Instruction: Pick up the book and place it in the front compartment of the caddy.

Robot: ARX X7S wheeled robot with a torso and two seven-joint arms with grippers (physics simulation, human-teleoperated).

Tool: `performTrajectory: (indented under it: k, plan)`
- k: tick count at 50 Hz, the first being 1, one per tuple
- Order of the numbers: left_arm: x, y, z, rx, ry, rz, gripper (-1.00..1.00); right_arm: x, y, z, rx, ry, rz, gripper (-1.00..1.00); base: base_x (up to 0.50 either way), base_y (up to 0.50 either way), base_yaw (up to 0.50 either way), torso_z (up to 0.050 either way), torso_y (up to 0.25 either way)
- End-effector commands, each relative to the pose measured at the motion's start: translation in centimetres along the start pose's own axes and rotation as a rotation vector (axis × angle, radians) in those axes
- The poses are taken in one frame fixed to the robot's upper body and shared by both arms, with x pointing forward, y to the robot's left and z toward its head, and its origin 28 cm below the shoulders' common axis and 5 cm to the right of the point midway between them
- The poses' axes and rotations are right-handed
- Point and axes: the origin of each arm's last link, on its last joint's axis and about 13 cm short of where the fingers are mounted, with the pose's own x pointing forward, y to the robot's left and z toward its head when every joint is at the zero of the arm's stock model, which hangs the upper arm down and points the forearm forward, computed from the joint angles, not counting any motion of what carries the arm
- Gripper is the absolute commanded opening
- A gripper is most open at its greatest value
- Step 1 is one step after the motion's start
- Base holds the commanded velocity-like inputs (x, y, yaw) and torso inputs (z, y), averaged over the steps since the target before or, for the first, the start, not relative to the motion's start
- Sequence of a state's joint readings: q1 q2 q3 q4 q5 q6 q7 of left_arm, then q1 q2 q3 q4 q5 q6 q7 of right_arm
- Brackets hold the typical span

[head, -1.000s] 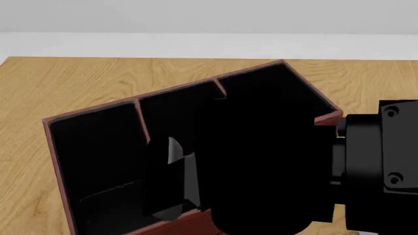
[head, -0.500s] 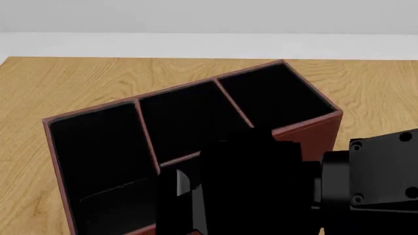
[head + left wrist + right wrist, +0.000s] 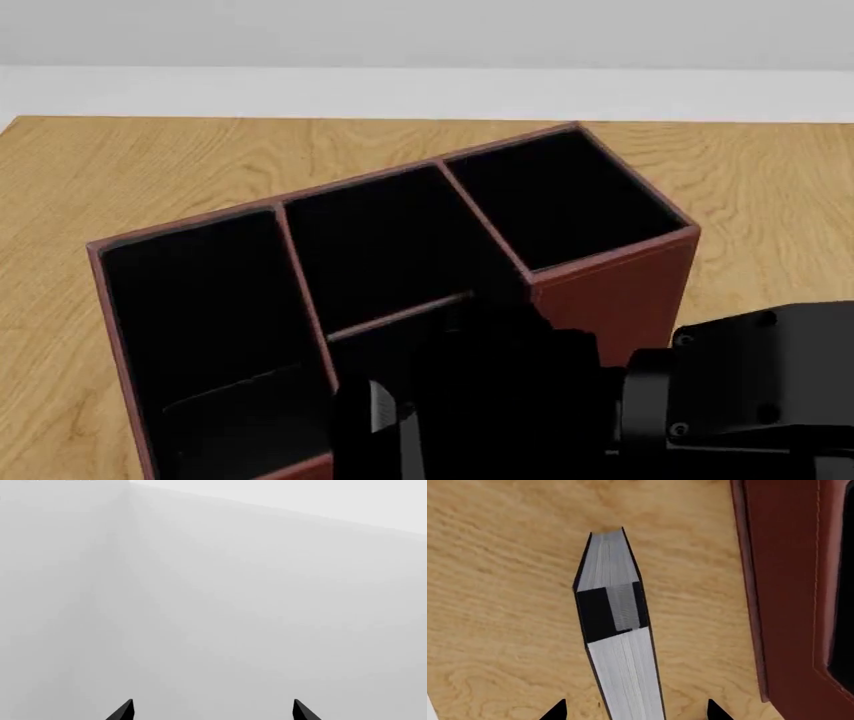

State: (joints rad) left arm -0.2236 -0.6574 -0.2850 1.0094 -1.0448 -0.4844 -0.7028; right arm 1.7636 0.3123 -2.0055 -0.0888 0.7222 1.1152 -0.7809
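The caddy (image 3: 614,290) stands on the wooden table (image 3: 134,170), red-brown outside and black inside. A low cross divider halves its middle section, and the front compartment (image 3: 380,350) lies on the near side of it. My right gripper (image 3: 635,711) is open above the book (image 3: 620,670), whose white page edges run between the two fingertips. In the right wrist view the book stands on bare wood, beside the caddy's outer wall (image 3: 787,580). In the head view the book does not show. My left gripper (image 3: 212,711) is open and faces a blank grey surface.
My black right arm (image 3: 747,390) fills the lower right of the head view and hides the caddy's near right corner. Bare wood lies left, right and behind the caddy. The table's far edge meets a pale floor.
My right gripper has drawn back from above the caddy toward its near wall. The caddy's middle and right sections, covered before, now show.
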Motion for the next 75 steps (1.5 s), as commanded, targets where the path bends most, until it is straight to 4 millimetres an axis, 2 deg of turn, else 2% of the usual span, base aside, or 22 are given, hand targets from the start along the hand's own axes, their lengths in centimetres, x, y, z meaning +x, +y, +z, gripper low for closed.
performTrajectory:
  k: [1,33,53,62,63,75]
  plan:
    - [-0.2,0.1,0.3,-0.001,-0.006,0.003,1.00,1.2,0.1,0.2,-0.006,0.003,0.017,1.00,0.00,0.00,0.00,0.000,0.000]
    - [-0.3,0.2,0.5,-0.003,-0.009,0.007,1.00,4.4,0.3,0.4,-0.022,0.019,0.049,1.00,0.00,0.00,0.00,0.000,0.000]
    - [-0.3,0.2,0.5,-0.005,-0.011,0.009,1.00,6.4,2.2,-0.8,-0.011,0.024,0.074,1.00,0.00,0.00,0.00,0.000,0.000]
    - [-0.3,0.2,0.5,-0.005,-0.014,0.011,1.00,7.0,2.4,-1.0,-0.001,0.029,0.085,1.00,0.00,0.00,0.00,0.000,0.000]
    - [-0.3,0.2,0.5,-0.005,-0.014,0.011,1.00,7.0,2.3,-1.0,-0.002,0.031,0.083,-1.00,0.00,0.00,0.00,0.000,0.000]
    - [-0.3,0.2,0.5,-0.006,-0.014,0.011,1.00,6.7,2.2,-1.0,0.003,0.033,0.069,-1.00,0.00,0.00,0.00,0.000,0.000]
